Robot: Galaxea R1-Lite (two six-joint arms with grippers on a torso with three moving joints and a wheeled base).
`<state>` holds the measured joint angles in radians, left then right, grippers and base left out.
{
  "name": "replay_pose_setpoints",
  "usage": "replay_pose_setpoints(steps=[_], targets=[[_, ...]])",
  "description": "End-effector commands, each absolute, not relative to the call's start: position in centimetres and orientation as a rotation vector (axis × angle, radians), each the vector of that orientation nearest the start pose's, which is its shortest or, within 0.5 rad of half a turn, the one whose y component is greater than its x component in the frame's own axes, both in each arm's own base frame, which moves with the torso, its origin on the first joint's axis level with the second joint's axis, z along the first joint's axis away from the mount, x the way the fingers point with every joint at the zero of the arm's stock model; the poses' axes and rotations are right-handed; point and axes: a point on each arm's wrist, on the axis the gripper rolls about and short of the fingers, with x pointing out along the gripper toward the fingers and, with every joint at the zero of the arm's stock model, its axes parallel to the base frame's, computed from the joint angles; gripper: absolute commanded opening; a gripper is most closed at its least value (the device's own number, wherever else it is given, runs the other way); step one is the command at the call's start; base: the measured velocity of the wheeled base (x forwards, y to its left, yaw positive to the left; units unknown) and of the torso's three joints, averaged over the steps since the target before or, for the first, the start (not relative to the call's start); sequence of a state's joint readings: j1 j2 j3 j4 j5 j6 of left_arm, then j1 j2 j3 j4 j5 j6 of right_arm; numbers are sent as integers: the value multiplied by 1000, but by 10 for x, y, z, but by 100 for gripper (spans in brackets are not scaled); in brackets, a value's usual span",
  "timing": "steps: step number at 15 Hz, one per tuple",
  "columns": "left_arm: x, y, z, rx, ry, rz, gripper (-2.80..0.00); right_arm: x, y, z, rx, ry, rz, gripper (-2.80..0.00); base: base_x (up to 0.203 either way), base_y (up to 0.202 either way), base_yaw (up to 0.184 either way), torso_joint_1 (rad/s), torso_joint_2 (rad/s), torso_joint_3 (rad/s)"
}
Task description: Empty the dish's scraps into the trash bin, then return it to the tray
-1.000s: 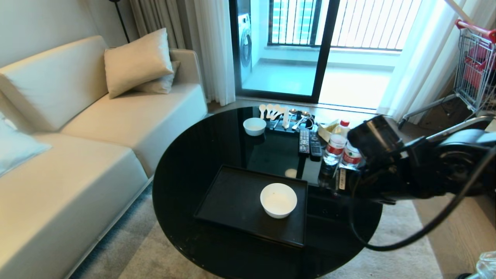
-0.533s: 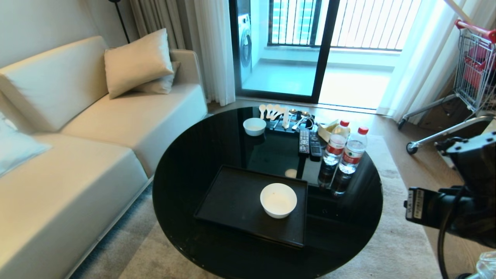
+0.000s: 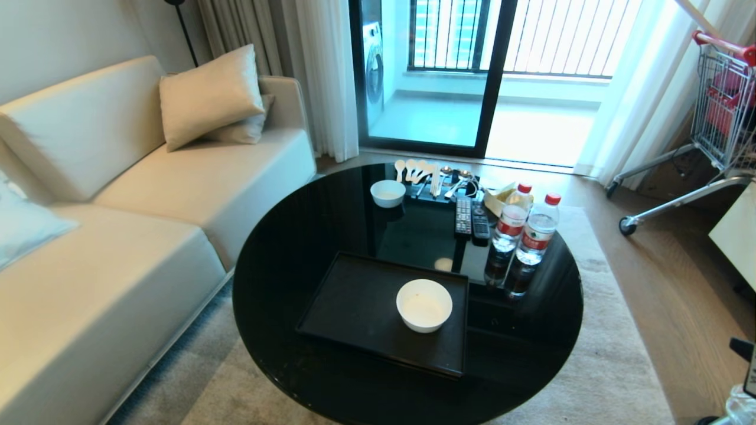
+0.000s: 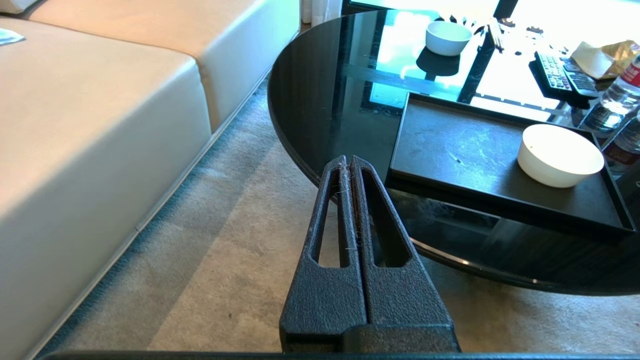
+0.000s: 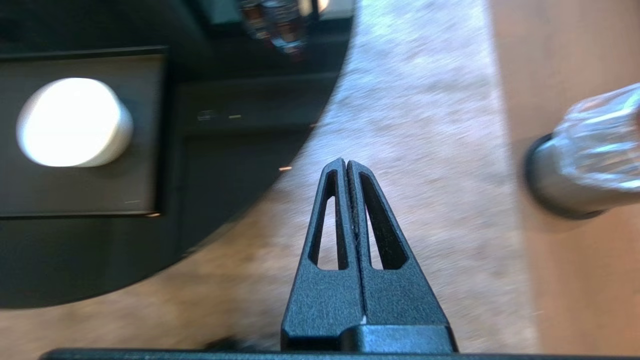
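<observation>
The dish (image 3: 424,304), a plain white bowl, stands on the right part of the black tray (image 3: 354,301) on the round table. Its inside looks white apart from a tiny orange speck; no other scraps show. The right wrist view shows the dish (image 5: 75,122) on the tray (image 5: 75,195), and the metal trash bin (image 5: 585,165) with its clear liner on the floor. My right gripper (image 5: 346,162) hangs shut and empty over the rug between table and bin. My left gripper (image 4: 348,159) is shut and empty, parked high beside the table's edge, left of the tray (image 4: 450,145) and dish (image 4: 560,156).
On the black glass table (image 3: 283,248) behind the tray are a smaller white bowl (image 3: 388,192), spoons (image 3: 425,174), two remotes (image 3: 472,218) and two water bottles (image 3: 528,227). A cream sofa (image 3: 118,206) runs along the left. A shopping cart (image 3: 723,100) stands at the far right.
My right arm has swung from beside the water bottles down to the lower right, almost out of the head view. The dish and tray have not moved.
</observation>
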<state>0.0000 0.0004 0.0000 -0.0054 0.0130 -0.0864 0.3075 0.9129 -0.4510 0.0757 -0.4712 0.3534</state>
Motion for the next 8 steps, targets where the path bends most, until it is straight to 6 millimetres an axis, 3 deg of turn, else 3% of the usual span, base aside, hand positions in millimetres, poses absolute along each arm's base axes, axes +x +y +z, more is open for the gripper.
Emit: replay_pose_setpoints(steps=[1, 3, 5, 8], targets=[[-23, 0, 76, -87, -6, 14, -280, 70, 2, 152, 59, 293, -250, -280, 0, 0, 0, 0, 0, 0], [-23, 0, 76, -87, -7, 14, -280, 48, -4, 129, 2, 174, -145, -280, 0, 0, 0, 0, 0, 0], [-23, 0, 76, -87, -7, 14, -280, 27, -1, 121, -45, 73, -47, -280, 0, 0, 0, 0, 0, 0], [-23, 0, 76, -87, -7, 14, -280, 3, 3, 97, -87, 111, 22, -280, 0, 0, 0, 0, 0, 0]])
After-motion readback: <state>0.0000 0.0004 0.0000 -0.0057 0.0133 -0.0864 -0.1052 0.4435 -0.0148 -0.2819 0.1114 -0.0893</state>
